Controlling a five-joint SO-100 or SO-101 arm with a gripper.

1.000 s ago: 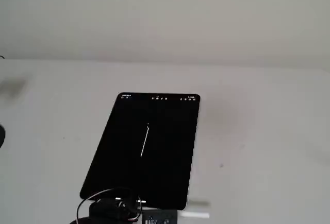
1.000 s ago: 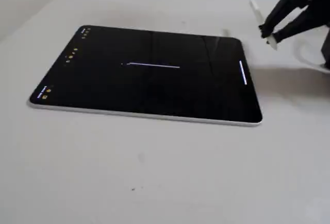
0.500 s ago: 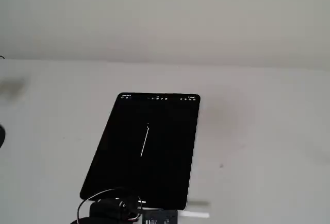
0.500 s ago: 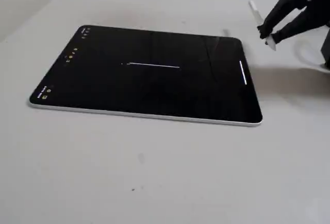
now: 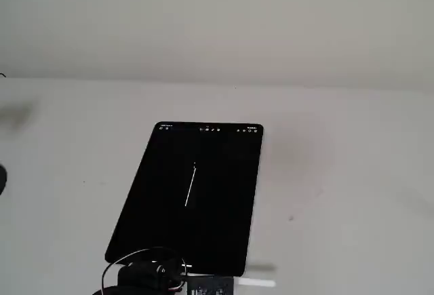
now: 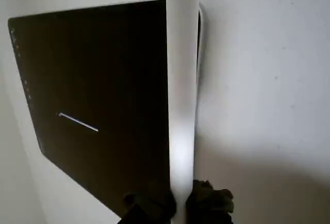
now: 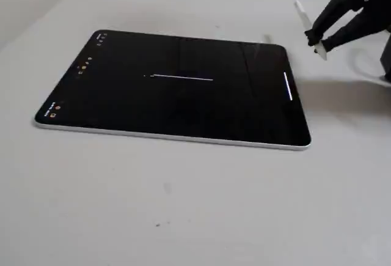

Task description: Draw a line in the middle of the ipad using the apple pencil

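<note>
The ipad [image 7: 177, 88] lies flat on the table, black screen up, with tiny icons along its left short side. A thin white line [image 7: 182, 79] crosses the middle of the screen; it also shows in the other fixed view [image 5: 190, 186] and the wrist view [image 6: 78, 122]. My gripper [image 7: 316, 38] is shut on the apple pencil [image 7: 302, 14]. It holds the pencil tilted above the table, just past the tablet's right short edge. In the wrist view the apple pencil [image 6: 181, 105] is a blurred white bar between the dark fingers [image 6: 149, 206], over the ipad [image 6: 103, 69].
A short white bar [image 7: 288, 87] glows on the screen near the tablet's right edge. The arm's black body with a looped cable [image 5: 146, 276] sits at the tablet's near edge. The pale table [image 7: 183, 205] stretches around the tablet; a wall rises behind it.
The gripper with the pencil has hardly moved beside the tablet. The tablet and the line on it look the same.
</note>
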